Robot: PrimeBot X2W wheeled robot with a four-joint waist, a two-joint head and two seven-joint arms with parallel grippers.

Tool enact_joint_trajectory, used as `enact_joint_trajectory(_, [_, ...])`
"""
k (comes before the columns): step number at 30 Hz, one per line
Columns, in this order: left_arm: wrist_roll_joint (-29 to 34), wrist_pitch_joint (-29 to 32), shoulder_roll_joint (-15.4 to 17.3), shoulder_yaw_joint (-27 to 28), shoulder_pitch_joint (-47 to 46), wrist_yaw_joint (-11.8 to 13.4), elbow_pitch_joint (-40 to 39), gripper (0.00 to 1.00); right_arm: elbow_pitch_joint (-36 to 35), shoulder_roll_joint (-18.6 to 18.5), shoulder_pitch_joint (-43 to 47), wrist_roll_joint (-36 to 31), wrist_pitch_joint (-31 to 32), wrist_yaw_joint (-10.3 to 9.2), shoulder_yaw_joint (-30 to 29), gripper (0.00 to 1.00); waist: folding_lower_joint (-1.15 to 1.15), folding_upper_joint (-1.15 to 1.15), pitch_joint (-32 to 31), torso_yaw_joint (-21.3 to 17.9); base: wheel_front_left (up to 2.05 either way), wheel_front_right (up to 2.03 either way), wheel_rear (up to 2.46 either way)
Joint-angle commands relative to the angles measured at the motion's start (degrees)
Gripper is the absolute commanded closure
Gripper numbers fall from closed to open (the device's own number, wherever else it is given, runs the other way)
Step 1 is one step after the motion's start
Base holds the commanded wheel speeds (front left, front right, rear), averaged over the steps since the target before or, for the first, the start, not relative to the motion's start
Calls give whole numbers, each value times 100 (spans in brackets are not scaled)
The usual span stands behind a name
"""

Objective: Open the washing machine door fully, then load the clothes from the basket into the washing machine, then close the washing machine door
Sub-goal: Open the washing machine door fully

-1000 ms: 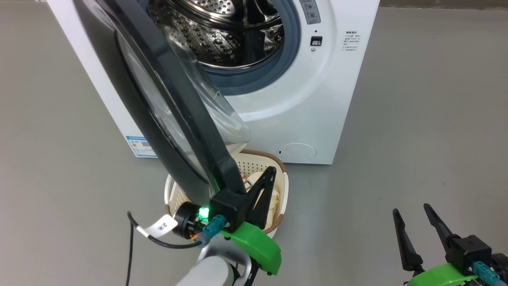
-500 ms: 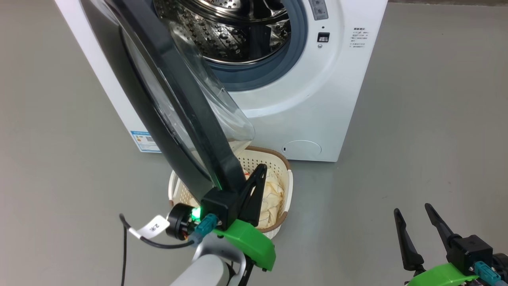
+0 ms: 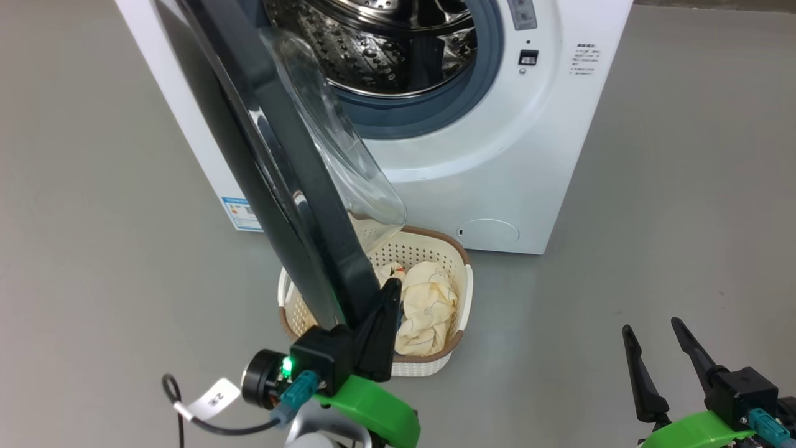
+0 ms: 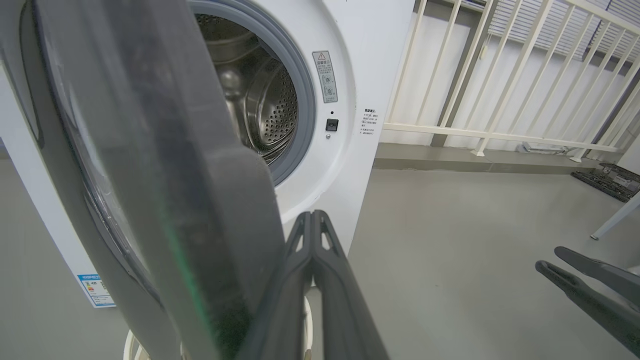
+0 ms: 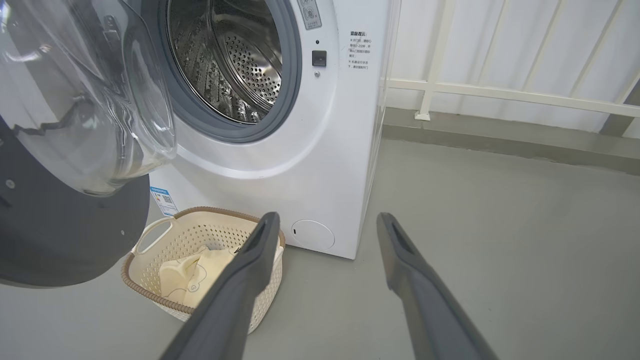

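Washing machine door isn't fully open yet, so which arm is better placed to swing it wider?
Left, probably: the left end effector, shut, lies against the edge of the round glossy black-rimmed door, while the open right end effector hangs well apart over grey floor.

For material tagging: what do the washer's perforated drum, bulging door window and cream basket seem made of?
The perforated round drum looks like polished steel: mirror-bright, reflective. The bulging clear door window is transparent and glossy, glass or clear plastic; I cannot tell which. The small cream perforated basket looks like matte moulded plastic, with a brown woven-look rim.
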Motion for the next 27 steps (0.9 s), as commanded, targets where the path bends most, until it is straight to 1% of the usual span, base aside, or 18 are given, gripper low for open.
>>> enact_joint_trajectory(1, [6, -14, 207, 307, -36, 145, -145, 100, -181, -29, -84, -21, 8, 9, 133, 0, 0, 0, 16, 39, 0, 0, 0])
enact_joint_trajectory(7, [14, -18, 310, 356, 147, 313, -369, 100, -211, -29, -77, -34, 32, 9, 75, 0, 0, 0, 53, 166, 0, 0, 0])
enact_joint_trajectory(24, [96, -252, 658, 726, 767, 965, -1118, 100, -394, -29, -78, -115, 139, 9, -62, 0, 0, 0, 215, 743, 0, 0, 0])
enact_joint_trajectory(25, [96, -252, 658, 726, 767, 965, -1118, 100, -394, -29, -78, -115, 139, 9, -62, 0, 0, 0, 215, 743, 0, 0, 0])
enact_joint_trajectory(27, [91, -325, 719, 836, 877, 1064, -1197, 100, -411, -29, -81, -126, 141, 9, -77, 0, 0, 0, 228, 823, 0, 0, 0])
